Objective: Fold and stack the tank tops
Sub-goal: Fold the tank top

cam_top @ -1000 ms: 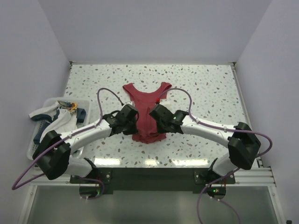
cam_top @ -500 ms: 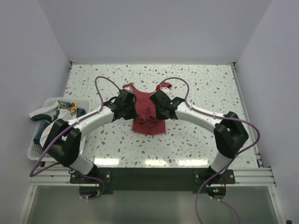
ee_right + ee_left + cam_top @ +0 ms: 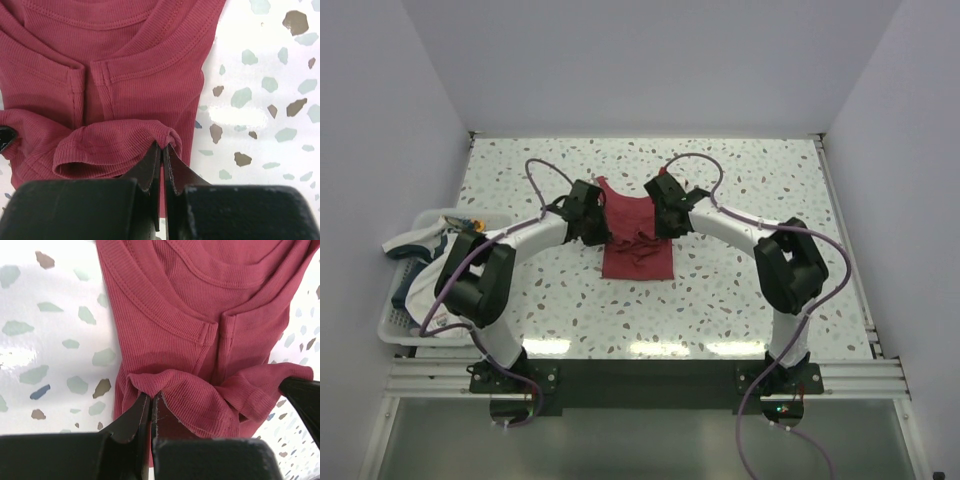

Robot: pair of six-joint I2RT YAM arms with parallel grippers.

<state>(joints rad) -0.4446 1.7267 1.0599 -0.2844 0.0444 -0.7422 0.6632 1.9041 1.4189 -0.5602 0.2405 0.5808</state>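
Both arms reach further out than a second ago, hem of dark red tank top carried up over its body toward straps.
Near: fold line flat on speckled table; white tank top heaped in basket, far left.
Mid: left gripper clamped on left hem corner, right gripper clamped on right corner, thin pinch at tips.
Beyond tips: neckline, straps flat.
Risk (judgement): slack hem between pinches sags and bunches on release; uneven drop skews fold.
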